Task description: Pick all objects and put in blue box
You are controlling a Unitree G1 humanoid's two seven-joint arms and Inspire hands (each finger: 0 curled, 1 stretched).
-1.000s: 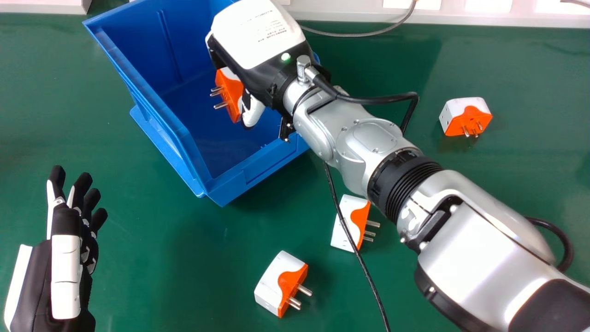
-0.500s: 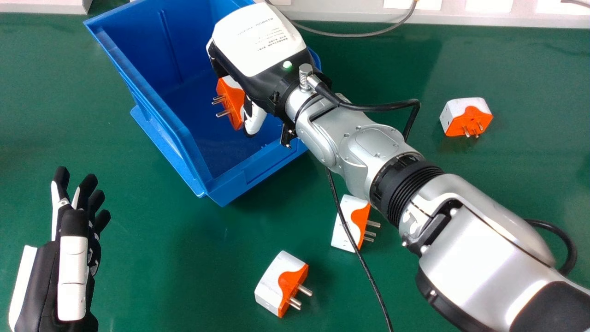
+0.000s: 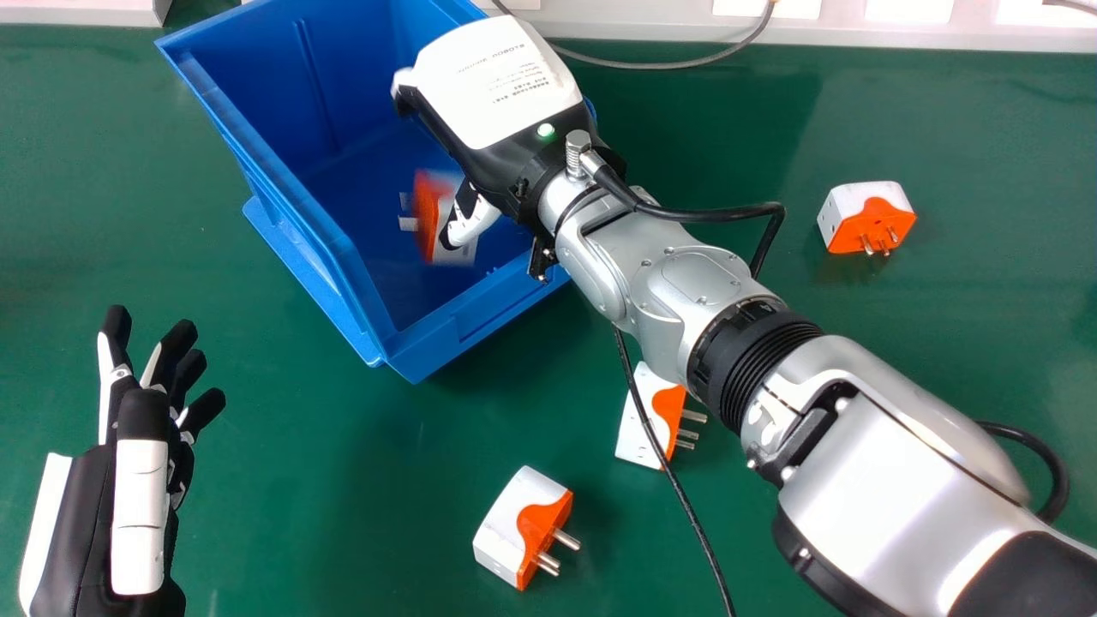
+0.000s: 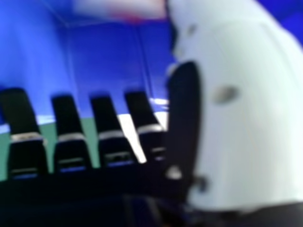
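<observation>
Orange-and-white plug, blurred, is inside the box, just beside the thumb of the right robot hand; that hand is partly open, fingers bent. From the box, loose plugs sit on the bench: far plug at three o'clock, middle plug at four, near plug at five. Left robot hand: seven o'clock, open. Handling, judged: light, stiff, somewhat slippery; hold the flat sides, clear of prongs.
</observation>
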